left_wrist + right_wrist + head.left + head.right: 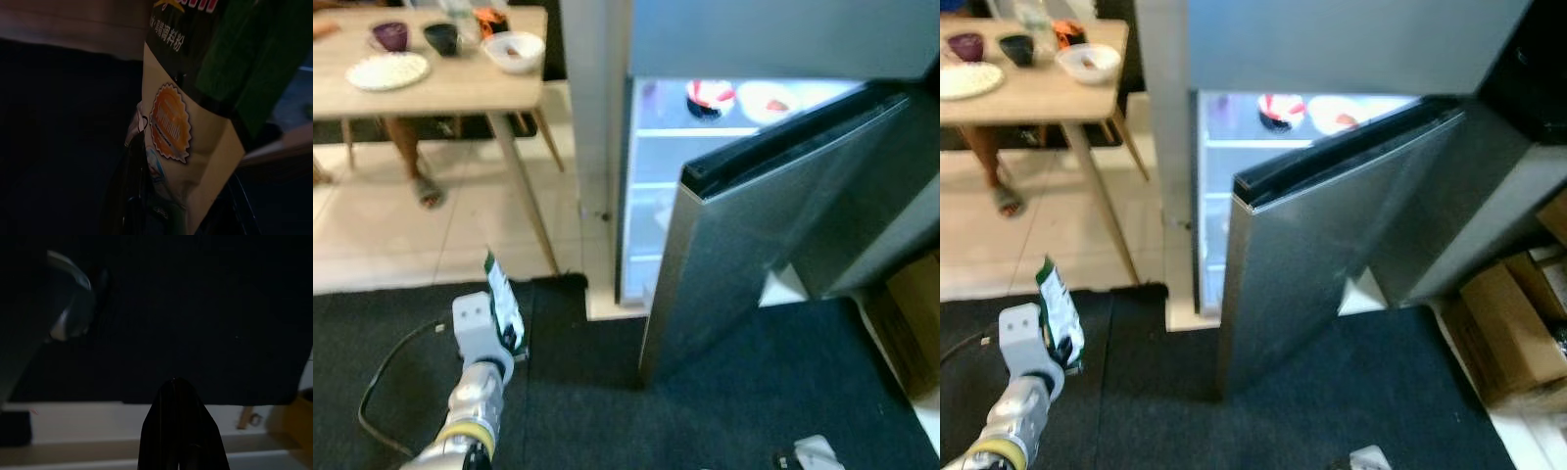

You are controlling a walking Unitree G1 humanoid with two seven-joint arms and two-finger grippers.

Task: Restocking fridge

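Inside the open fridge (773, 225), two bowls (710, 98) sit on its top shelf; left gripper (504, 318) clamps one green-and-cream packet (499, 294) above the dark mat; right gripper's (178, 431) fingers look closed

Wooden table (460, 93) bearing bowls (cardboard boxes (1513, 328) opposite).

Brushed metal, pale wood, dark carpet.
The fridge door (744, 245) looks like matt brushed steel; the dining table (460, 83) is smooth pale wood; the carpet (1332, 392) is dark, rough cloth. The glossy printed seasoning pouch (186, 127) appears to be plastic film; cardboard boxes (1518, 333) look matt.
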